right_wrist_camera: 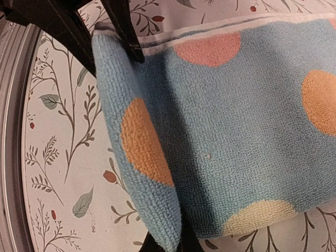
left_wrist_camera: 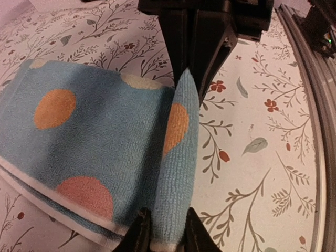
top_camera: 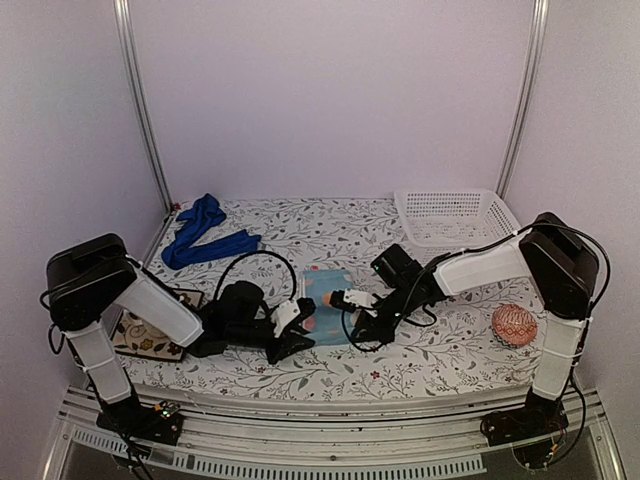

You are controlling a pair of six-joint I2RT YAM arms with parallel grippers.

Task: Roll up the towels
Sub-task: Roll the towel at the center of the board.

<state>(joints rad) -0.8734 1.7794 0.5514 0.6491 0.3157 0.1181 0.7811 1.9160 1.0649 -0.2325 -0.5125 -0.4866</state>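
With left fingers (left_wrist_camera: 137, 236) part open around it, right fingers (right_wrist_camera: 191, 242) pinch raised fold of light-blue dotted towel (left_wrist_camera: 105, 142).

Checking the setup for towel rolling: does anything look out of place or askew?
The royal-blue towel lies twisted and bunched at the far-left corner, not spread flat. The light-blue towel has one edge folded up into a ridge. Nothing looks spilled or damaged.
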